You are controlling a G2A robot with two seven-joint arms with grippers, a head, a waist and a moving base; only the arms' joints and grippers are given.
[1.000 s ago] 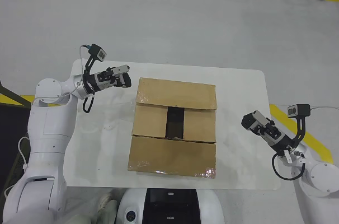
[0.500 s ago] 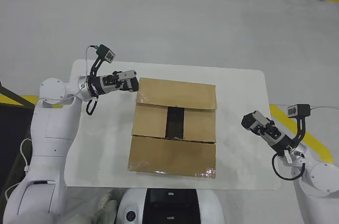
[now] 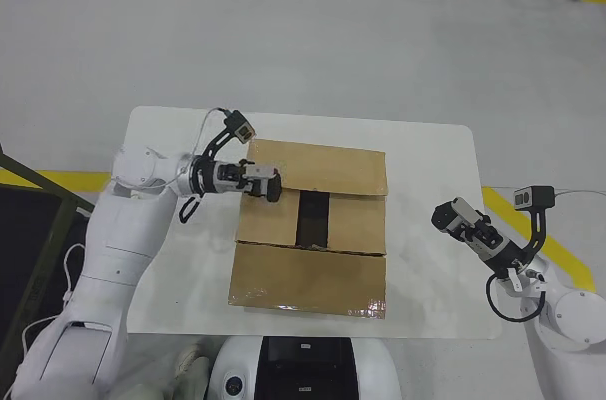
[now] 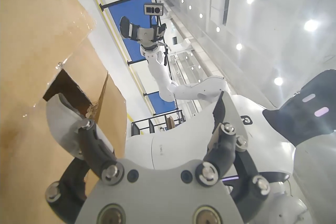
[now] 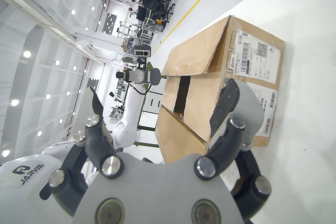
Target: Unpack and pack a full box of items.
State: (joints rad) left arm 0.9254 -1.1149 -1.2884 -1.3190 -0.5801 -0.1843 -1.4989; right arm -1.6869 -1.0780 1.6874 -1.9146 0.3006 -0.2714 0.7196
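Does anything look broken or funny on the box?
Yes. The box has top flaps that do not meet, leaving a dark gap in the middle, and the cardboard edges by the gap look torn and ragged.

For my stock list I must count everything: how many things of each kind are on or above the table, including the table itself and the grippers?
Box: 1
Grippers: 2, the left gripper and the right gripper, both open
Table: 1
Total: 4
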